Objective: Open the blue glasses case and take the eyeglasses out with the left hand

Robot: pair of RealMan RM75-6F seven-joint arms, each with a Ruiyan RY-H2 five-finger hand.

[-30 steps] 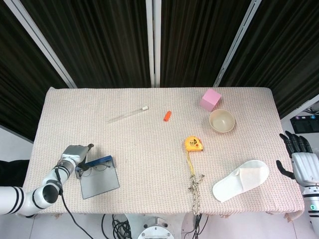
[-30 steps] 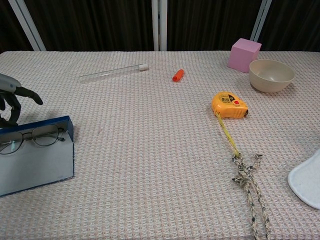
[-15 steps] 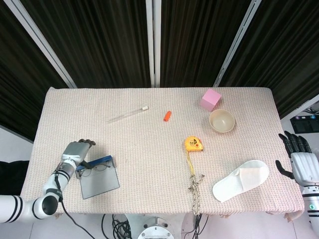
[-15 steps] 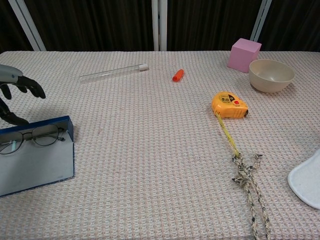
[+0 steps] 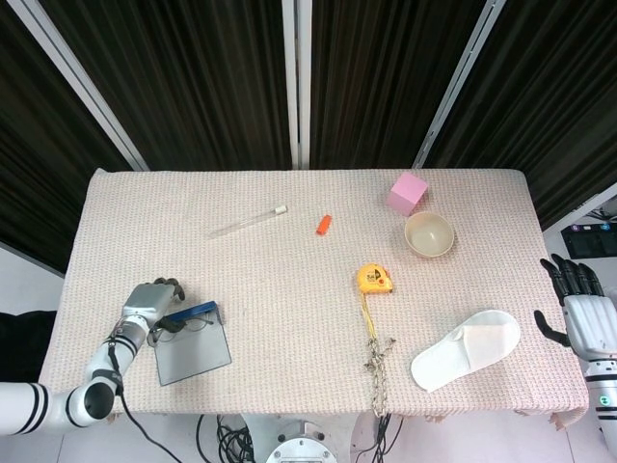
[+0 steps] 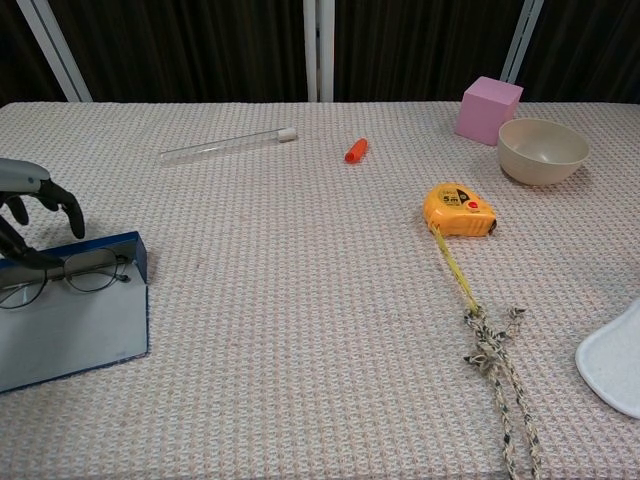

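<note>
Left robot hand: your left robot hand sits at the far, 11 o'clock edge of the open case, fingers curled down over the rim and spread apart, gripping nothing; whether the fingertips touch the frame I cannot tell.
Blue glasses case: the blue glasses case lies open at the 8 o'clock part of the tabletop, lid standing up along its far side.
Eyeglasses: the eyeglasses rest inside the case against the raised lid, just beside your fingers.
Right robot hand: your right robot hand hangs off the tabletop at 4 o'clock, fingers apart and empty.
Other things: a yellow tape measure near the centre, its tape running toward 6 o'clock to a knotted rope; a white slipper at 4 o'clock; a beige bowl and pink cube at 2 o'clock; an orange cap and a clear tube toward 12 o'clock.
</note>
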